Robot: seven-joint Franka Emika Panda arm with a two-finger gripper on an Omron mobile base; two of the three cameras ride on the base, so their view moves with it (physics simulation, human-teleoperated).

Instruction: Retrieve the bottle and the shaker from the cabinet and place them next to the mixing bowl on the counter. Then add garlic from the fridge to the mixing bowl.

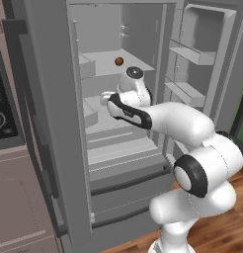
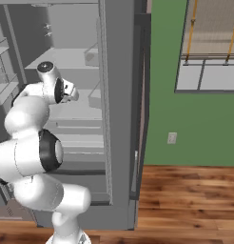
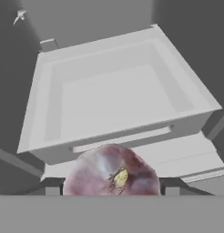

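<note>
The fridge [image 1: 49,108] stands with its doors open, and my arm reaches into its pale interior. In the hand view the garlic [image 3: 104,170], a pinkish-white bulb with purple streaks, sits right between my dark fingertips [image 3: 51,187], which press on it from both sides. My gripper [image 3: 111,187] is shut on the garlic, in front of a pale open drawer [image 3: 45,109]. From the base views the gripper [image 1: 104,99] [image 2: 71,93] hangs at mid height over the middle shelves. The bottle, shaker, cabinet, mixing bowl and counter are out of view.
A small round brown ball [image 1: 118,61] lies on the upper shelf, above and behind the hand. Door racks [image 1: 185,91] line the open right door. The fridge's left door edge [image 2: 120,105] stands close beside the arm. An oven front [image 1: 2,113] is at far left.
</note>
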